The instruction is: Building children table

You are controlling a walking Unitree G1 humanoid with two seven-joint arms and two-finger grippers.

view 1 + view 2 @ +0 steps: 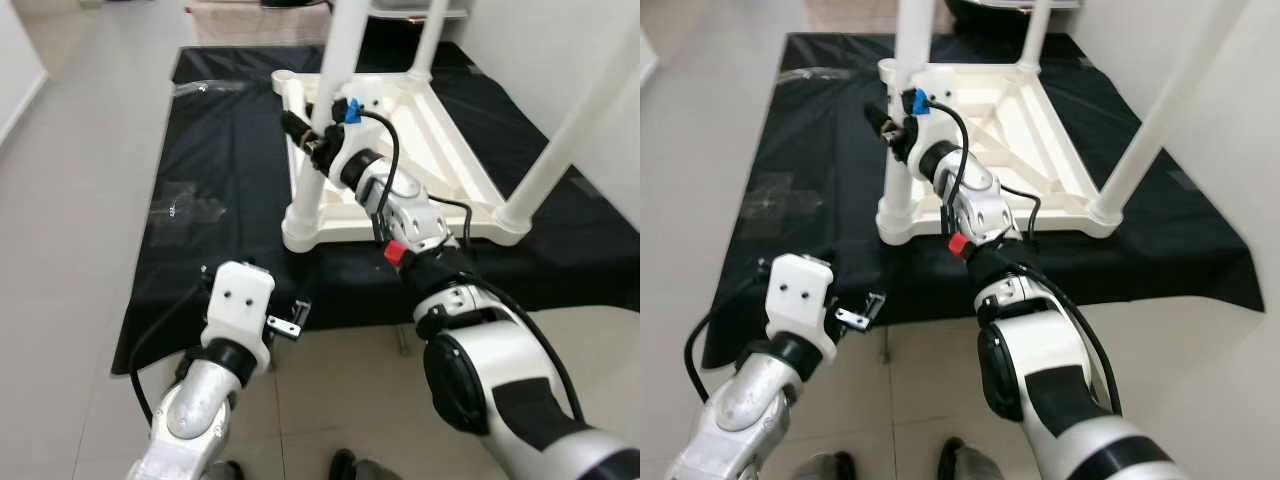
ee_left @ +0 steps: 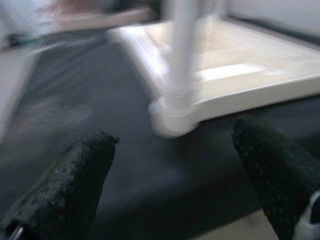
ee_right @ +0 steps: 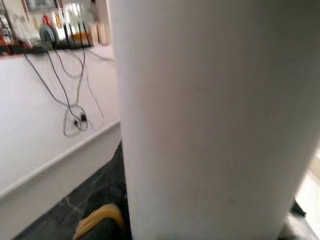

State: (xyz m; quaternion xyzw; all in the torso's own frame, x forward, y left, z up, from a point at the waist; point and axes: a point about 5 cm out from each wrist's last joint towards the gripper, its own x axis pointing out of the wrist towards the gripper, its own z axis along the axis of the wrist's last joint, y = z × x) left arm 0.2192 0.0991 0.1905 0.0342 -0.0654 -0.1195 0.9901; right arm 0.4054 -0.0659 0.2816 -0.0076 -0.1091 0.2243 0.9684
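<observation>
**Right pincer at the near leg of the upturned children's table**

The white children's table point(image 1: 400, 150) lies upside down on a black cloth point(image 1: 215, 180) spread over a worktable point(image 1: 80, 180), its legs pointing up. The near leg point(image 1: 325, 110) rises from the corner socket closest to the robot, and the right pincer point(image 1: 305, 135) sits against this leg partway up its height, the right arm stretching forward from the robot's body to reach it. In the right wrist view the white leg point(image 3: 210, 120) stands very close in front of the camera; whether the fingers are clamped on it or merely beside it cannot be told. A blue connector point(image 1: 350, 110) and a black cable point(image 1: 390, 150) sit on the wrist just behind the pincer.

Beyond the right pincer, one more leg stands at a far corner, and another leg point(image 1: 570, 130) rises well off to its right.

The left pincer point(image 2: 170, 175) hovers low near the cloth's near edge, well short of the table, its two black fingers point(image 2: 75, 180) spread wide and holding nothing. The socket corner point(image 2: 172, 117) lies ahead of it, between the fingers' lines.
</observation>
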